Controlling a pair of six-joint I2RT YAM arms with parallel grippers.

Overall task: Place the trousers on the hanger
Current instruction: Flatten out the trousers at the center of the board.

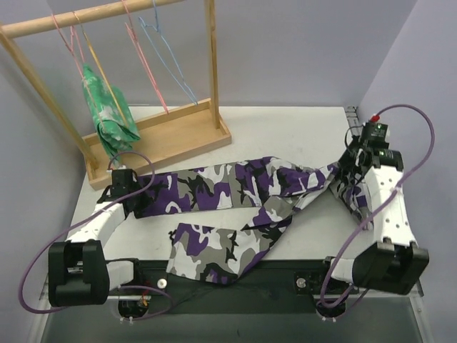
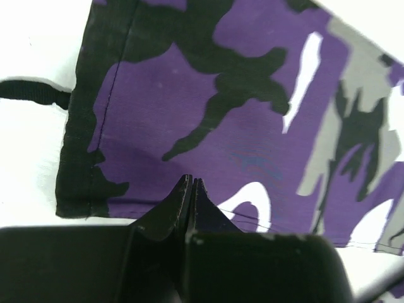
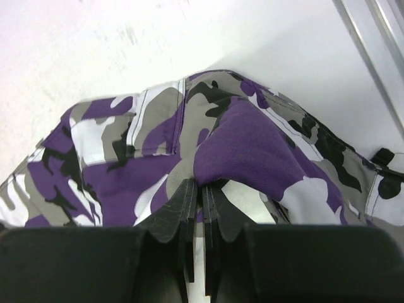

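Both arms are stooping low, left gripper (image 2: 191, 183) shut but empty just over the trousers (image 1: 214, 189) near the hem, right gripper (image 3: 201, 186) pinching the waist

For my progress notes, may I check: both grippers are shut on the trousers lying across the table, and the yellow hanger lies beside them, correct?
Not quite. The hanger does not lie beside them; it hangs from the wooden rail at the back left, as the top view shows. Only the right gripper is shut on the trousers lying across the table; the left gripper is shut but empty.
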